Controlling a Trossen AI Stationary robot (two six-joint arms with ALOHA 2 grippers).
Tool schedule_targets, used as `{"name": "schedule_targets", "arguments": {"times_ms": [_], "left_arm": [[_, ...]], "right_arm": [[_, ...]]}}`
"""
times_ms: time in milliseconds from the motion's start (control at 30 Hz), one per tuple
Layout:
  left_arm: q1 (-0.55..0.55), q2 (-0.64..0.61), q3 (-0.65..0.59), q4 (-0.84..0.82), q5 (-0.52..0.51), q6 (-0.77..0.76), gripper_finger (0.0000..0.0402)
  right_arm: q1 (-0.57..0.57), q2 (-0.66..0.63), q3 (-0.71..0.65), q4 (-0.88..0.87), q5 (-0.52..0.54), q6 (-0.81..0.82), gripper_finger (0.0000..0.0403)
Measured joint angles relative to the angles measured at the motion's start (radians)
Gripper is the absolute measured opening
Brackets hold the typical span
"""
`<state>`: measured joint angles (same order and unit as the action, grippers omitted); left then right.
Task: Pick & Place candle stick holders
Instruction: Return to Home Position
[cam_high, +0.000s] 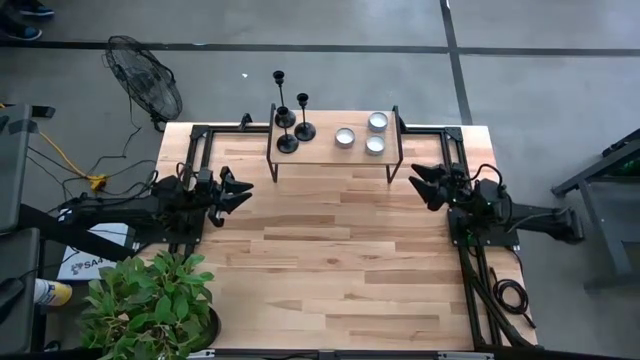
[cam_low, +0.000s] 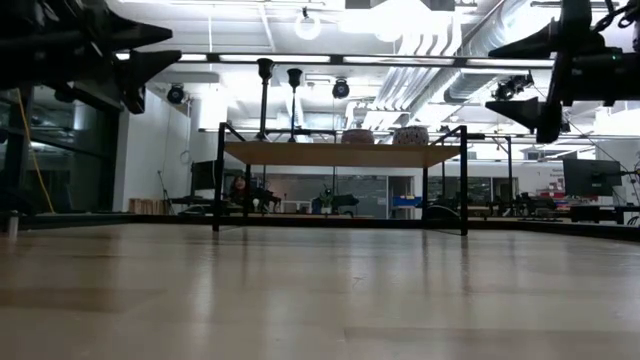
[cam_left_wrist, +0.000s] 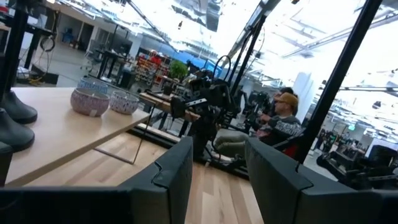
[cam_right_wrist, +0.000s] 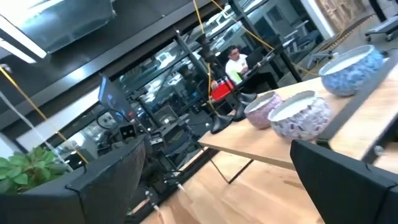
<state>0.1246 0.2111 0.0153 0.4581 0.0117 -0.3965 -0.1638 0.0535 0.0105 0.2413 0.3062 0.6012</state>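
"High view reading: where do we find the candle stick holders, and what state are the grippers in?"

"We find all three holders upright at the left end of the shelf, clustered close together, with three candles toward its right end. The left gripper hovers over the left side of the table, fingers apart, holding nothing. The right gripper mirrors it on the right side, fingers likewise apart and empty."

"What faults should we anticipate from here?"

"We judge the main risk to be a sweep too close to the shelf. Each gripper sits near a front leg of it, and a knock to the frame could topple the slim holders, whose bases are small."

"And clearance?"

"We have the broad middle and front of the table open between the arms. Edges to respect: the shelf front, and the plant at the left front corner."
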Motion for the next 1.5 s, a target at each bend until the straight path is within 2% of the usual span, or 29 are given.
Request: {"name": "schedule_targets", "arguments": {"times_ms": [100,367,700,1000,1500], "left_arm": [[0.000,0.000,-0.001,-0.016,-0.010,0.005,0.0145],[0.000,0.000,-0.001,-0.038,-0.035,0.006,0.0145],[0.000,0.000,-0.002,-0.064,-0.205,-0.027,0.0145],[0.000,0.000,-0.002,-0.102,-0.207,-0.028,0.0145],[0.000,0.001,-0.002,-0.264,-0.207,-0.028,0.0145]], "right_arm": [[0.000,-0.052,0.000,-0.077,0.011,0.002,0.0399],[0.000,-0.046,0.000,-0.135,-0.056,-0.070,0.0399],[0.001,-0.024,0.001,-0.188,-0.078,-0.148,0.0399],[0.001,-0.003,0.001,-0.191,-0.078,-0.217,0.0399],[0.001,0.046,0.000,-0.191,-0.078,-0.181,0.0399]]}}
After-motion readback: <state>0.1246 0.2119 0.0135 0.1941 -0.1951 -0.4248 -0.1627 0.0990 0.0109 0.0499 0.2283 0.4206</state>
